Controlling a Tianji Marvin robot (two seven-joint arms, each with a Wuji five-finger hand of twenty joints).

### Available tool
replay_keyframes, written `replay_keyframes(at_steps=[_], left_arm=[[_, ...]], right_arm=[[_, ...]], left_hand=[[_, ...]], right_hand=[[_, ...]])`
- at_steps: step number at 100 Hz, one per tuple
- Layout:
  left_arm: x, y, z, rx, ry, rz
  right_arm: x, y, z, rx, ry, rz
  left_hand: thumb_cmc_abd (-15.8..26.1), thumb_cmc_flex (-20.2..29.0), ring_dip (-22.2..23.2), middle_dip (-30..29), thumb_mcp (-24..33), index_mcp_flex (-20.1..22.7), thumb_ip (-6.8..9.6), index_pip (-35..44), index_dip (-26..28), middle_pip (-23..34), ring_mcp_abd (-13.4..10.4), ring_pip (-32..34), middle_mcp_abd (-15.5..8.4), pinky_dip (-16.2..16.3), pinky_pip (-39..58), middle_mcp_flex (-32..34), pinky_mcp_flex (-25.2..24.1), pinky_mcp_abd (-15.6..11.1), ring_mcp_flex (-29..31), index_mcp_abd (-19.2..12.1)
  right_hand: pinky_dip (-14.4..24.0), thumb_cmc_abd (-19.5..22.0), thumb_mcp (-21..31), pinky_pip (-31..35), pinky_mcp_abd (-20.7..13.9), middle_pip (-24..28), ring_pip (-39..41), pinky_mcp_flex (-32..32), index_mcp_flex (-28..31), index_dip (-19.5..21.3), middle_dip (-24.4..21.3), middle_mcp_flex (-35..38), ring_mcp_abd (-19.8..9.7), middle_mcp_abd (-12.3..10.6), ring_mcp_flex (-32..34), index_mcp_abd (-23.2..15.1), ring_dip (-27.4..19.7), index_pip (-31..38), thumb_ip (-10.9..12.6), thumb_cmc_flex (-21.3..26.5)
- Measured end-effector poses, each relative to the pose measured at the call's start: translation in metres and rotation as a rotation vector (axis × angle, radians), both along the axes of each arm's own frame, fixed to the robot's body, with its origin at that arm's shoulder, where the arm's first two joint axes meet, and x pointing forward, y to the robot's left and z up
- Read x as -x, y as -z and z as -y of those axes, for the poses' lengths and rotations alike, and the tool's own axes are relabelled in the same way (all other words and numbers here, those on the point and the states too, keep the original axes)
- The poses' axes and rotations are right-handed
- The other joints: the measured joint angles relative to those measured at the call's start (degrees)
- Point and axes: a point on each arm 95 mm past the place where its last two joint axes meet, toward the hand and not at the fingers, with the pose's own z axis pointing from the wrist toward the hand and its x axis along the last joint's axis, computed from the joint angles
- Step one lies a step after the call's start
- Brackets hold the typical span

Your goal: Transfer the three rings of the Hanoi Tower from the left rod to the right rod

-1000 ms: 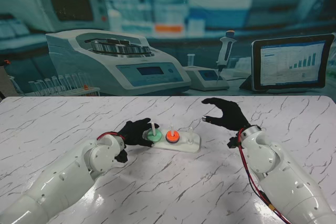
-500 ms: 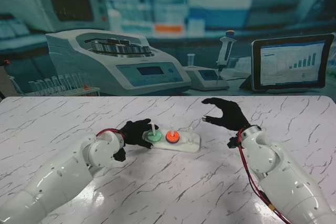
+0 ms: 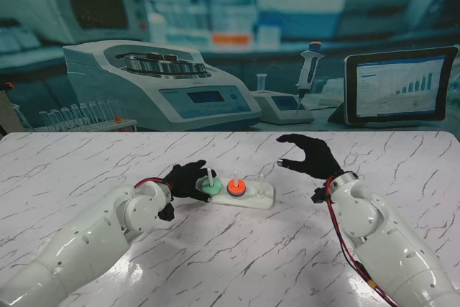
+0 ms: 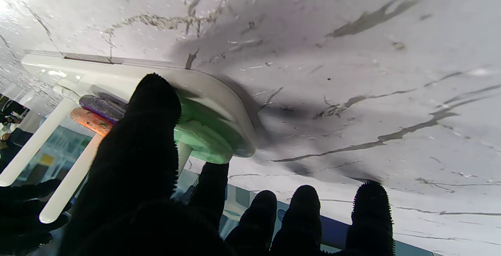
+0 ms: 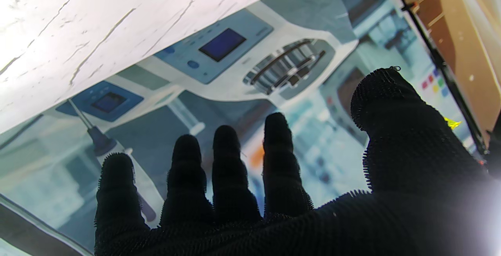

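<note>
Looking down from the stand, the white base (image 3: 241, 193) sits at mid-frame on the marble table (image 3: 237, 264), with bare marble all around it and wide open room toward the lower edge. A green ring (image 3: 210, 187) sits on the left rod (image 3: 208, 175), an orange ring (image 3: 236, 188) on the middle rod; the right rod (image 3: 260, 177) is faint and looks bare. The left hand (image 3: 188, 180) lies against the base's left end, fingers at the green ring. The right hand (image 3: 310, 156) hovers right of the base, apart from it, fingers spread and holding nothing.

In the left wrist view, the thumb (image 4: 150, 119) presses on the green ring (image 4: 203, 130) and another fingertip (image 4: 211, 177) touches its rim from the other side; whether that is a firm grasp I cannot tell. The remaining fingers lie free over bare marble. The orange ring (image 4: 91, 120) with a purple one (image 4: 103, 107) against it sits on the next rod, at frame left. The base's rounded end (image 4: 235, 107) has open table beyond it.

In the right wrist view, the hand (image 5: 274, 193) is spread and empty, with the table edge (image 5: 117, 40) at upper left and the backdrop beyond.
</note>
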Motion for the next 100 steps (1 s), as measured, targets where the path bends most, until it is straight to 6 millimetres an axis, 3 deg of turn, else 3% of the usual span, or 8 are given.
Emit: replay_keyframes(at_steps=[48, 100], left_arm=[[-0.0009, -0.0002, 0.0033, -0.001, -0.018, 0.035], [-0.0002, -0.0008, 0.0024, 0.031, -0.047, 0.036]], right_arm=[[0.0001, 0.0005, 0.0006, -0.001, 0.006, -0.004], [0.0004, 0.0012, 0.0007, -0.004, 0.008, -0.007]], left_hand=[[3.4, 3.9, 0.2, 0.0, -7.5, 0.5, -0.05, 5.2, 9.6, 0.0, -0.1, 0.0, 0.0, 0.1, 1.9, 1.2, 0.1, 0.0, 0.4, -2.1], [4.2, 6.3, 0.2, 0.8, -13.7, 1.9, -0.13, 8.6, 10.1, 1.4, -0.1, 0.5, -0.9, 0.2, 2.6, 4.7, 0.7, 0.0, 1.1, -2.1]], right_hand=[[0.0, 0.0, -0.1, 0.0, 0.0, 0.0, 0.1, 0.0, 0.0, 0.0, 0.0, 0.0, 0.0, 0.0, 0.0, 0.0, 0.0, 0.0, 0.0, 0.0], [0.0, 0.0, -0.1, 0.0, 0.0, 0.0, 0.6, 0.0, 0.0, 0.0, 0.0, 0.0, 0.0, 0.1, 0.0, 0.0, 0.0, 0.0, 0.0, 0.0]])
